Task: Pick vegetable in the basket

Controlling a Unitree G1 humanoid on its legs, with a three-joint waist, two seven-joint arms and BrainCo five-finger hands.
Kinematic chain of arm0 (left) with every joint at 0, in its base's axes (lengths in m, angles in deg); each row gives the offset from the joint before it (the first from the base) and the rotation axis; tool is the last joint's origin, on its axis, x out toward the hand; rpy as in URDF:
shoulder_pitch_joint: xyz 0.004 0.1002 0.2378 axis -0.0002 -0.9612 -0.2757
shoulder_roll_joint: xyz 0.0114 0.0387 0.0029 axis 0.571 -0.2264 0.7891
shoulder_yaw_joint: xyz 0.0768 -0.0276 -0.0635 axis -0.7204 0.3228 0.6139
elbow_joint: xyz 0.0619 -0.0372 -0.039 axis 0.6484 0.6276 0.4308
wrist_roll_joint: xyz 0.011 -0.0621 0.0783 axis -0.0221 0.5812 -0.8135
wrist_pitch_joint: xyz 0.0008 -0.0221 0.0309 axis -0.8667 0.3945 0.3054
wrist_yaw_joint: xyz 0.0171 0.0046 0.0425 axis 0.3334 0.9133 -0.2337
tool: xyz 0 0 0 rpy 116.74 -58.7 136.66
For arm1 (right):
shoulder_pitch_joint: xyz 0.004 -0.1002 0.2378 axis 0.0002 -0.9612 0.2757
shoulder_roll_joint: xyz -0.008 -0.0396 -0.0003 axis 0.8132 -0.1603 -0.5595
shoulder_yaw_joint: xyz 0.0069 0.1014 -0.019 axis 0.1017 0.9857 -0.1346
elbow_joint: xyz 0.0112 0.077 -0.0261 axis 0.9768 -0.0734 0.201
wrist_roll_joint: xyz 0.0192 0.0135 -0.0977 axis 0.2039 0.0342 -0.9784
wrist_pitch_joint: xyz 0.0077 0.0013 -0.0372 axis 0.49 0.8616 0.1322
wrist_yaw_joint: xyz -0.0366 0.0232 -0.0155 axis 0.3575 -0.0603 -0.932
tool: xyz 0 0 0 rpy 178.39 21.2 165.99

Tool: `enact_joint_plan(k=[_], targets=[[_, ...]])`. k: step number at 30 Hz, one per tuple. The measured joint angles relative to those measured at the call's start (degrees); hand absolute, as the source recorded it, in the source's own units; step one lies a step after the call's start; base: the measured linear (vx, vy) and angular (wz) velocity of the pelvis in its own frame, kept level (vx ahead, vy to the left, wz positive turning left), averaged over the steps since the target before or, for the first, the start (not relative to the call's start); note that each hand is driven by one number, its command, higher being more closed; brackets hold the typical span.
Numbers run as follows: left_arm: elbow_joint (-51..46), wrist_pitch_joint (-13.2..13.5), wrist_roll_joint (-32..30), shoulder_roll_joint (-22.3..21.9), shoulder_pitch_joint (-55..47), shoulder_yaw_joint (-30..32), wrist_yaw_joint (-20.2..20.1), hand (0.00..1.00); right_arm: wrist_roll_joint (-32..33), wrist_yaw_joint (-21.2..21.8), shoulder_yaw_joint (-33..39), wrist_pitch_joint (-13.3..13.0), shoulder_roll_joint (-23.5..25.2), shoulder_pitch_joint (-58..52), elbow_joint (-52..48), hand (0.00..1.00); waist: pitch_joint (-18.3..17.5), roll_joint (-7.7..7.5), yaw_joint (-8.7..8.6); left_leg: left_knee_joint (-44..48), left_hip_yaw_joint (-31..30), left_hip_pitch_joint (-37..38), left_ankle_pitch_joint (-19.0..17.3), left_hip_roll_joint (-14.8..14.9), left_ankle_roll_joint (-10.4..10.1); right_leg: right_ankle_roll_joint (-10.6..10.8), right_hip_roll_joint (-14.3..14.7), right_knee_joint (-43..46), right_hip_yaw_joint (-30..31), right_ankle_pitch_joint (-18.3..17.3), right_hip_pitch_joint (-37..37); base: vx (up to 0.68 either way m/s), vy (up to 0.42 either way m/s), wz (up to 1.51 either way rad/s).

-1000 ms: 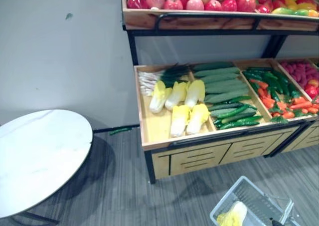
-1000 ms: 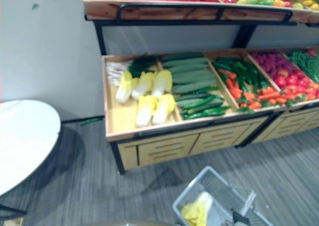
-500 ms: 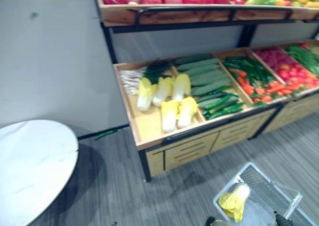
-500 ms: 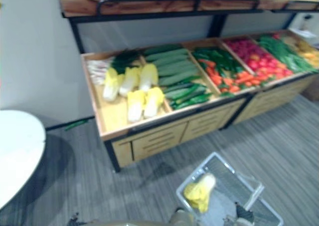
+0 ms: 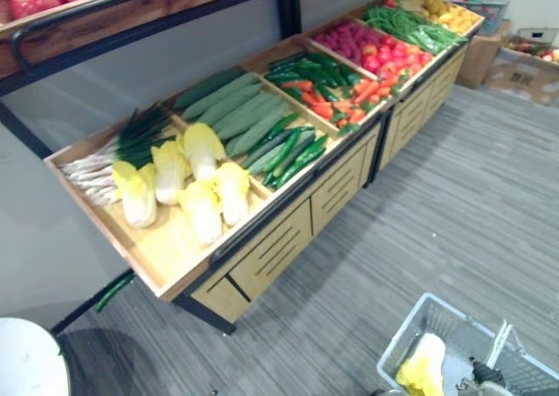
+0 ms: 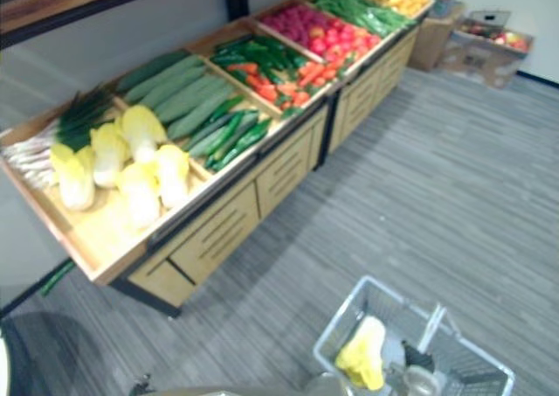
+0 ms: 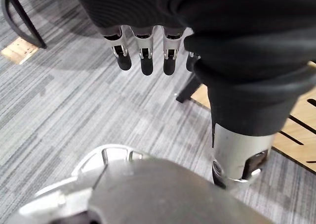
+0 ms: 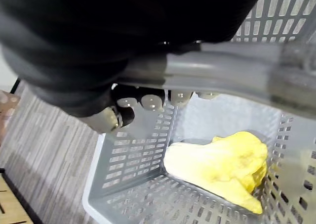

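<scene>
A grey plastic basket [image 5: 400,339] hangs low at my right side, over the floor. One yellow napa cabbage [image 5: 422,367] lies inside it, also seen as the cabbage [image 8: 222,167] in the right wrist view. My right hand [image 8: 148,101] is shut on the basket's grey handle [image 8: 222,70], fingers curled under the bar. My left hand [image 7: 142,61] hangs over the grey floor with straight fingers and holds nothing. On the wooden stand lie more napa cabbages [image 5: 183,186], cucumbers [image 5: 236,116] and scallions [image 5: 113,151].
The long wooden stand [image 5: 288,230] runs diagonally away to the right, with peppers and carrots [image 5: 336,86], red fruit [image 5: 371,46] and green beans [image 5: 410,24]. Cardboard boxes [image 5: 524,59] stand past its far end. A round white table [image 5: 26,370] is at the lower left.
The camera has swung to the right, so the stand now runs diagonally and the table has slid almost out. The basket with the cabbage stays in my right hand.
</scene>
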Motion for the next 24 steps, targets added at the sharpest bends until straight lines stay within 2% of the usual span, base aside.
enact_joint_plan(k=[1, 2, 3, 4, 5, 6, 7, 8, 9, 11, 13, 14, 15, 16, 17, 19, 21, 24], targets=[[-0.29, 0.44, 0.15, 0.13, -0.07, -0.01, 0.24, 0.0, 0.06, -0.04, -0.2, -0.05, -0.28, -0.29, 0.05, 1.0, 0.26, 0.21, 0.07, 8.47, -0.13, -1.33, 0.2, 4.29, 0.23, -0.49, 0.76, -0.07, 1.19, -0.31, 0.34, -0.08, -0.076, -0.53], [-0.45, 0.57, 0.22, 0.11, -0.17, -0.03, 0.39, 0.0, 0.07, -0.04, -0.52, -0.09, -0.8, -0.44, 0.11, 1.0, 0.51, 0.76, 0.05, 11.95, -0.77, -1.64, 0.58, 6.3, 0.74, -0.69, 1.46, -0.11, 2.07, -0.43, 0.76, -0.08, -0.108, -0.7], [-0.44, 0.77, 0.25, 0.09, -0.27, -0.11, 0.52, 0.0, 0.07, -0.02, -1.27, -0.12, -2.05, -0.65, 0.51, 1.0, 0.66, 1.8, 0.19, 17.31, -3.86, -2.27, 1.93, 9.07, 2.18, -1.09, 2.65, -0.34, 4.14, -0.68, 1.62, -0.04, -0.076, -0.8], [-0.44, 1.1, 0.25, 0.03, -0.56, -0.12, 0.59, 0.0, 0.05, 0.0, -2.75, -0.14, -3.2, -0.43, 0.94, 1.0, 0.62, 2.14, 0.25, 21.32, -9.63, -4.86, 4.31, 9.83, 3.07, -1.41, 3.24, -1.29, 6.26, -0.83, 2.26, -0.02, -0.052, -0.82], [-0.45, 1.15, 0.26, 0.01, -0.55, -0.16, 0.6, 0.0, 0.04, -0.06, -3.38, -0.18, -3.66, -0.23, 0.96, 1.0, 0.62, 2.11, 0.16, 22.3, -13.28, -6.34, 3.3, 9.1, 2.34, -1.31, 3.11, -1.66, 7.2, -0.76, 2.28, 0.04, 0.006, -0.84], [-0.64, 1.5, 0.47, -0.08, -0.55, -0.41, 0.62, 0.0, 0.01, -0.11, -3.37, -0.21, -4.29, 0.12, 0.99, 1.0, 0.67, 1.87, 0.13, 21.6, -19.37, -9.16, 0.16, 6.43, 0.84, -1.06, 2.41, -1.89, 9.38, -0.59, 1.69, 0.06, 0.029, -0.63], [-0.7, 1.52, 0.6, -0.17, -0.53, -0.69, 0.68, 0.0, 0.01, -0.12, -3.14, -0.21, -4.44, 0.3, 1.01, 1.0, 0.81, 1.79, 0.1, 20.05, -21.9, -10.02, -0.76, 4.89, 0.26, -0.95, 2.24, -2.11, 10.47, -0.49, 1.43, 0.09, 0.064, -0.75], [-0.73, 1.55, 0.7, -0.35, -0.7, -1.38, 0.87, 0.0, 0.0, -0.14, -2.6, -0.2, -4.55, 0.35, 1.29, 1.0, 0.91, 1.75, 0.16, 14.44, -26.47, -11.0, -2.22, 1.64, -1.09, -0.61, 2.16, -3.01, 12.73, 0.02, 1.3, 0.1, 0.096, -0.68], [-0.73, 1.56, 0.88, -0.6, -1.04, -1.36, 1.0, 0.0, -0.01, -0.14, -2.59, -0.18, -4.42, 0.55, 1.58, 1.0, 0.92, 1.72, 0.29, 8.54, -29.73, -10.92, -2.69, -0.42, -1.8, -0.47, 2.14, -3.19, 14.27, 0.11, 1.07, 0.09, 0.113, -0.81], [-1.2, 1.56, 0.98, -1.18, -1.84, -1.13, 1.06, 0.0, -0.01, -0.14, -2.85, -0.19, -3.71, 1.66, 1.48, 1.0, 0.97, 1.81, 0.29, -4.78, -38.63, -10.83, -2.5, -3.72, -2.15, 0.23, 2.46, -3.27, 17.69, 0.52, 0.07, 0.12, 0.186, -0.95], [-1.44, 1.6, 1.07, -1.47, -2.18, -1.05, 1.15, 0.0, 0.03, -0.32, -4.72, -0.21, -3.55, 2.33, 0.56, 1.0, 1.03, 2.16, 0.59, -13.45, -45.86, -10.66, -1.95, -5.48, -2.82, 1.39, 2.79, -3.3, 21.76, 1.13, -1.2, 0.17, 0.29, -1.03], [-1.71, 1.61, 1.07, -1.78, -2.41, -1.05, 1.17, 0.0, 0.05, -0.32, -5.1, -0.22, -3.59, 2.32, -0.32, 1.0, 1.02, 2.75, 0.65, -14.76, -47.39, -10.63, -1.88, -5.5, -3.21, 2.16, 3.19, -3.41, 22.9, 1.43, -1.51, 0.19, 0.325, -1.16], [-1.58, 1.55, 1.13, -2.14, -2.5, -0.98, 1.21, 0.0, 0.06, -0.38, -5.9, -0.41, -3.52, 2.31, -1.12, 1.0, 1.21, 3.22, 1.4, -14.11, -48.21, -9.86, 2.03, -5.94, -4.52, 3.68, 3.39, -4.45, 25.32, 2.23, -1.3, 0.22, 0.354, -1.05], [-1.79, 1.56, 1.11, -1.97, -2.46, -1.06, 1.28, 0.0, 0.04, -0.35, -7.11, -0.45, -2.77, 2.09, -1.18, 1.0, 1.21, 2.48, 1.78, -12.98, -46.44, -9.53, 0.51, -7.49, -3.71, 4.91, 1.92, -5.89, 26.69, 3.08, 0.05, 0.27, 0.418, -0.94], [-1.73, 1.6, 1.08, -0.42, -2.39, -1.17, 1.33, 0.0, 0.03, -0.11, -7.43, -0.64, -1.74, 1.56, -1.69, 1.0, 1.26, 0.27, 1.33, -12.8, -44.84, -8.72, -0.83, -9.56, -2.62, 5.19, -0.22, -7.07, 27.41, 3.52, 0.81, 0.28, 0.383, -0.55], [-1.6, 1.42, 1.07, 1.36, -2.32, -1.19, 1.28, 0.0, 0.02, -0.14, -7.43, -0.69, -0.76, 1.06, -2.43, 1.0, 1.08, -1.93, 1.28, -12.63, -42.65, -7.39, -1.96, -11.73, -1.57, 6.1, -2.42, -7.08, 28.75, 4.31, 0.59, 0.22, 0.242, -0.41], [-1.46, 1.1, 1.07, 2.44, -2.78, -1.23, 1.26, 0.0, -0.12, -0.07, -8.07, -0.85, -0.81, 1.08, -2.41, 1.0, 1.06, -2.26, 1.57, -11.82, -39.81, -5.66, -3.26, -12.57, -0.53, 7.1, -3.3, -6.98, 29.17, 5.19, 0.39, 0.3, 0.179, -0.61], [-0.92, 1.11, 1.07, 2.97, -2.2, -1.3, 1.27, 0.0, -0.37, 0.05, -10.32, -0.9, -0.81, 1.54, -2.39, 1.0, 0.93, -1.87, 1.59, -12.02, -37.17, -3.65, -3.36, -12.64, -0.49, 6.71, -3.36, -5.62, 28.71, 6.27, -0.54, 0.23, 0.084, -0.51]])
